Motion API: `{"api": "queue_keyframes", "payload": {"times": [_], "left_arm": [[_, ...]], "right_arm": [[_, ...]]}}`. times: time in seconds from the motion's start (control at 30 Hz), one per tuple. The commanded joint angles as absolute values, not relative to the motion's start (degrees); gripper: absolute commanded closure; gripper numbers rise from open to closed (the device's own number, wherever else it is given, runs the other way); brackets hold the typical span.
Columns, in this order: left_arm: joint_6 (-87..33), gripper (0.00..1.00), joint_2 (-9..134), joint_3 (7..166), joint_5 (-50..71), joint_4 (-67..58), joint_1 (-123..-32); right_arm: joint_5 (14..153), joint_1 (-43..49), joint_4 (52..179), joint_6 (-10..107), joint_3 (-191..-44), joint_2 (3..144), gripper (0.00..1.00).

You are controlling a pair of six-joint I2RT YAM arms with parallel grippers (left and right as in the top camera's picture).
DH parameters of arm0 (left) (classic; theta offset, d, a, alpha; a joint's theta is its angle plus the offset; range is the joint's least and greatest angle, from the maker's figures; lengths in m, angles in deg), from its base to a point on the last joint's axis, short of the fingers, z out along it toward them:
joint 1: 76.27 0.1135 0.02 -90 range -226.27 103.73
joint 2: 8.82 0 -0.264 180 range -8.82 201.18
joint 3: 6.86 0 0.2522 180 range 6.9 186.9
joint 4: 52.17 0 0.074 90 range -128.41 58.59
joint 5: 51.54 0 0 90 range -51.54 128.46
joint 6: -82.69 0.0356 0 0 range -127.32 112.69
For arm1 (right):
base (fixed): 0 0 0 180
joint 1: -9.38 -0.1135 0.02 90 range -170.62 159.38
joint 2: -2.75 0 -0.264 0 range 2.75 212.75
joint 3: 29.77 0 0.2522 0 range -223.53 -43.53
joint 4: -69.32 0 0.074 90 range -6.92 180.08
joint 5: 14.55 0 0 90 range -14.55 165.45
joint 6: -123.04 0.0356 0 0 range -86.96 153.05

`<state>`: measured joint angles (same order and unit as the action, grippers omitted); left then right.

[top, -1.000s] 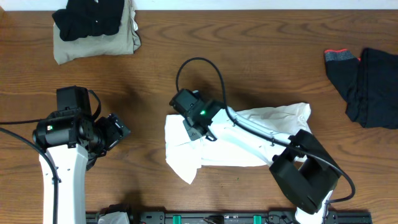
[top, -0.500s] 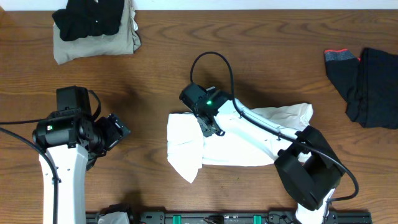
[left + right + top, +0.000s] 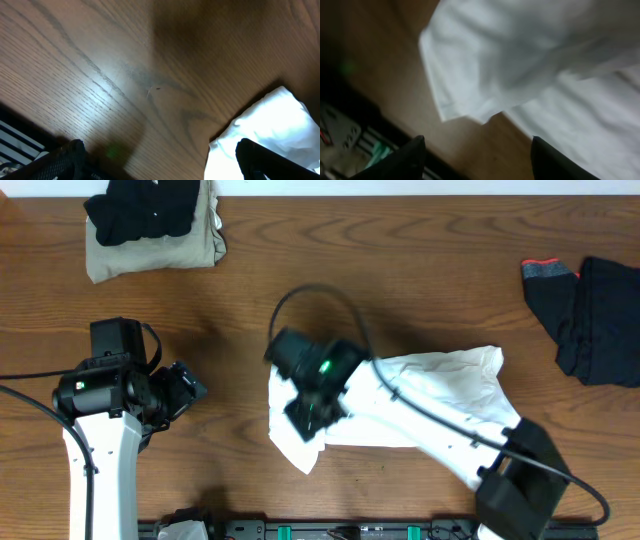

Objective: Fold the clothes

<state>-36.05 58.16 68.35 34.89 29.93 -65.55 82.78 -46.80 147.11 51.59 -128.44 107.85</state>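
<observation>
A robotics lab: cabled left arm [image 3: 95, 445] and right arm [image 3: 450, 445] at a wood-grain table [image 3: 420, 270].

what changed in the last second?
The right pincer opened and let go of the shirt, lifted off it, then swung back over its near left corner. The shirt barely shifted. The left pincer stayed open and parked. The folded stack and dark clothes did not move.
</observation>
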Motion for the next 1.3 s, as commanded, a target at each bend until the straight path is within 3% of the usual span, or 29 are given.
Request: {"api": "queue_keyframes", "payload": {"times": [0.0,0.13,0.37,0.57,0.67,0.87,0.97,1.13,1.27], "left_arm": [[-36.8,0.02,57.8,68.0,36.2,30.0,-65.3],[-36.7,0.02,57.8,68.0,36.2,30.6,-65.3],[-36.5,0.02,57.8,68.0,36.2,31.0,-65.3],[-36.5,0.02,57.8,68.0,36.2,31.0,-65.3],[-36.5,0.02,57.8,68.0,36.2,31.2,-65.3],[-36.5,0.02,57.8,68.0,36.2,31.3,-65.3],[-36.5,0.02,57.8,68.0,36.2,31.3,-65.3],[-36.5,0.02,57.8,68.0,36.2,31.2,-65.3],[-36.5,0.02,57.8,68.0,36.2,31.2,-65.3]], "right_arm": [[78.4,-52.4,146.5,49.0,-125.6,107.9,0.25],[75.2,-56.6,146.5,54.0,-124.0,107.9,0.16],[76.5,-57.4,147.9,73.9,-123.5,107.9,0.17],[87.5,-57.4,139.4,83.5,-122.4,107.9,0.17],[90.3,-57.6,136.8,91.0,-121.0,107.9,0.21],[85.9,-57.6,141.3,101.7,-119.5,107.9,0.25],[84.6,-57.7,142.9,105.9,-119.5,107.9,0.22],[84.0,-57.6,137.6,106.8,-118.7,108.0,0.16],[82.2,-57.6,132.9,114.5,-117.2,108.0,0.19]]}}
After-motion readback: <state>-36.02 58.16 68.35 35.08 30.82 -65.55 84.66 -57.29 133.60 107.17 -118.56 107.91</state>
